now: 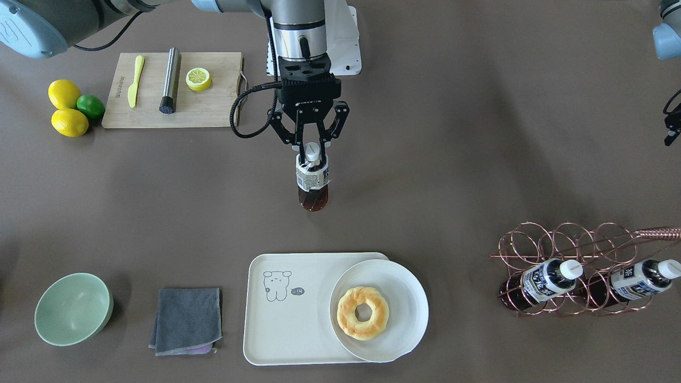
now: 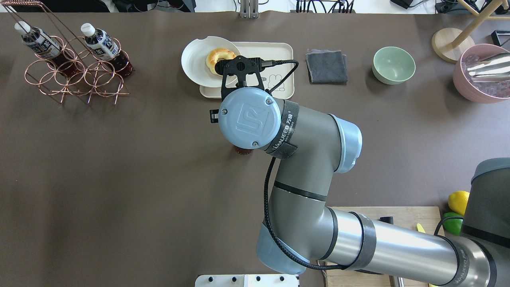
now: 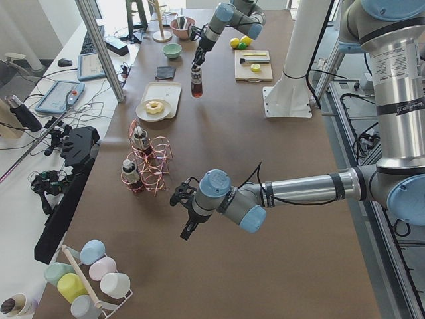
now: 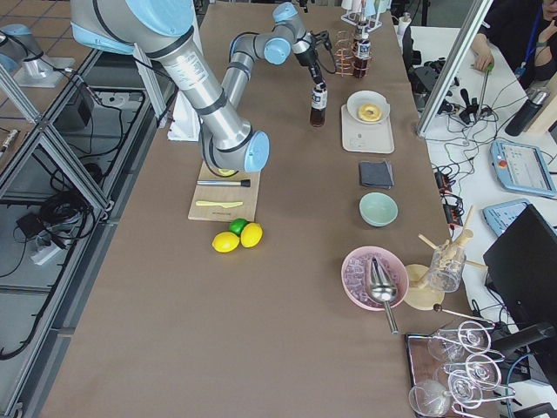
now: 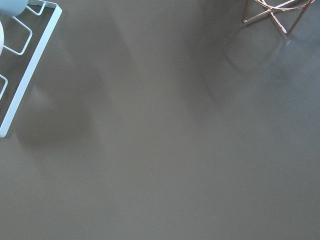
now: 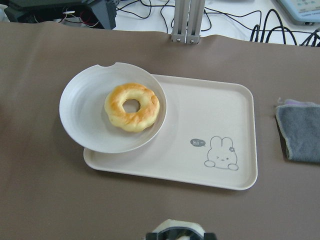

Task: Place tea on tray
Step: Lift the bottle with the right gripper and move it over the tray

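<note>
My right gripper (image 1: 313,150) is shut on the neck of the tea (image 1: 312,182), a small bottle of dark brown liquid with a white cap, held upright over the middle of the table. Its base is clear of the table. The cream tray (image 1: 287,330) lies beyond it toward the operators' side, with bare room at its rabbit-drawing end (image 6: 210,115). In the right wrist view the bottle's cap (image 6: 177,230) shows at the bottom edge, short of the tray. My left gripper (image 3: 184,216) hangs over bare table near the rack; it is open.
A round white plate (image 1: 407,306) with a doughnut (image 1: 363,312) overlaps one end of the tray. Two alike bottles (image 1: 548,279) stand in a copper wire rack (image 1: 564,239). A grey cloth (image 1: 187,319), green bowl (image 1: 72,314), cutting board (image 1: 175,109) and lemons (image 1: 66,109) lie around.
</note>
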Controlling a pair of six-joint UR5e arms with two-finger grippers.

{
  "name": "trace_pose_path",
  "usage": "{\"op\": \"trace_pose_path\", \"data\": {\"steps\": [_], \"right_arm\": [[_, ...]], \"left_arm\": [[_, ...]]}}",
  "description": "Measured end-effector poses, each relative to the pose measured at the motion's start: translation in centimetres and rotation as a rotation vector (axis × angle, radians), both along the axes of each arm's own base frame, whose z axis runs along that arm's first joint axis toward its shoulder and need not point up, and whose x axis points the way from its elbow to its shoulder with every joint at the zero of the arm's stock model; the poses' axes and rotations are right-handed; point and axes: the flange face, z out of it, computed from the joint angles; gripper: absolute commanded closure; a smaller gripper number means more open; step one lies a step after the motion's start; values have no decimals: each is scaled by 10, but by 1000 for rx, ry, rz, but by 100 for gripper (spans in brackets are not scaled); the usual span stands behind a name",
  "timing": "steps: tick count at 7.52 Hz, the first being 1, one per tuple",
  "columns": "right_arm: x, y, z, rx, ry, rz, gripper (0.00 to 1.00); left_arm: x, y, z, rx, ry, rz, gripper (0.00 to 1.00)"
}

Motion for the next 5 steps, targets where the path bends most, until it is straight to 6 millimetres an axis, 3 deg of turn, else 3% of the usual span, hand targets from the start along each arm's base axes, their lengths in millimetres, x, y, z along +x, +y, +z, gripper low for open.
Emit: {"op": "trace_pose_path", "data": {"steps": [3, 5], "right_arm": [[68, -89, 5, 1, 48, 38, 100], [65, -159, 15, -22, 51, 65, 100]], "left_arm": [[-2, 6, 0, 19, 5, -2, 0], [-2, 10, 0, 25, 6, -3, 0]]}}
